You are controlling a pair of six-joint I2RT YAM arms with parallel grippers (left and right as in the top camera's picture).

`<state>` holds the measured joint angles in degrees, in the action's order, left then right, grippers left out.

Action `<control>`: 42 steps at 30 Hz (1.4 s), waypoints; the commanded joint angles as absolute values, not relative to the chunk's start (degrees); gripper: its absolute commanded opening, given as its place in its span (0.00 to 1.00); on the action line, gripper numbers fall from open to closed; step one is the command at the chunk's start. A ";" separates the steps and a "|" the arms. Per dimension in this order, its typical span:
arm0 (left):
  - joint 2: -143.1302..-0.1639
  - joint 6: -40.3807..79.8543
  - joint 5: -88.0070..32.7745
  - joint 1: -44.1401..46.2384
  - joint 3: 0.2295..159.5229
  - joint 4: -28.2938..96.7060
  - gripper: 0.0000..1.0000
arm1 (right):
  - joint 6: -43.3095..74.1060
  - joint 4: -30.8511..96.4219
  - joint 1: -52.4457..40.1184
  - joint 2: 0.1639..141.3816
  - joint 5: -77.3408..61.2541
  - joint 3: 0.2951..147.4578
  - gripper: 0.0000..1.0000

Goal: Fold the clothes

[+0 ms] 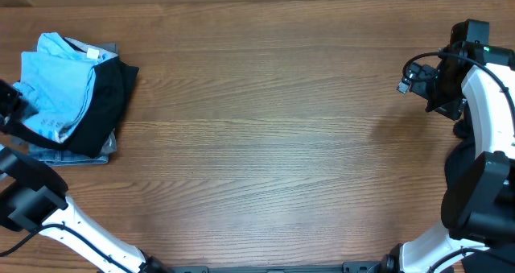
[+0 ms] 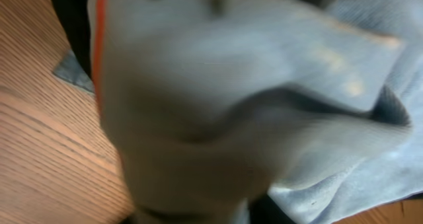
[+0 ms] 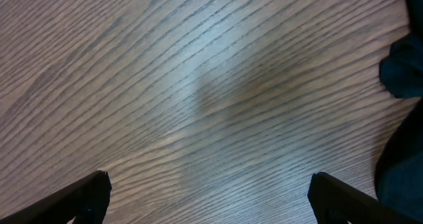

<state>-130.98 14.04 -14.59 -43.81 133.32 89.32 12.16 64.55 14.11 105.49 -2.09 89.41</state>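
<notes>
The clothes lie in a stack at the table's far left: a folded light blue T-shirt on top, a black garment under it, and grey-blue cloth at the bottom. My left gripper is at the stack's left edge, against the blue shirt. In the left wrist view blurred pale blue cloth fills the frame and hides the jaws. My right gripper hangs open over bare wood at the far right, and both fingertips have nothing between them.
The wooden table stretches between the two arms. The right arm stands at the right edge, and a dark shape shows at the right of its wrist view. The left arm's base is at the front left.
</notes>
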 commanded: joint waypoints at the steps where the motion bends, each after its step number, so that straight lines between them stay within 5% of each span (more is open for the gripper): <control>1: -129.95 13.69 -18.92 -43.55 134.02 88.97 0.96 | 12.34 64.40 13.91 104.92 -1.56 90.02 1.00; 14: -124.68 13.80 -19.33 -42.94 153.84 95.61 1.00 | 12.34 64.40 13.91 104.92 -1.56 90.02 1.00; 15: -124.64 13.06 -19.31 -42.94 153.84 96.03 0.94 | 12.34 64.40 13.91 104.92 -1.56 90.02 1.00; 17: -125.21 11.00 -19.31 -42.94 153.16 96.79 0.26 | 12.34 64.40 13.91 104.92 -1.56 90.02 1.00; 18: -125.36 10.68 -19.33 -42.94 152.31 96.79 0.04 | 12.36 64.40 13.91 104.92 -1.56 90.02 1.00; 42: -125.34 12.27 -18.72 -43.18 108.51 76.05 0.04 | 12.34 64.40 13.91 104.92 -1.56 90.02 1.00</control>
<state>-125.32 11.70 -17.80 -43.16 109.89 76.12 12.21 64.51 14.11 105.49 -2.09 89.41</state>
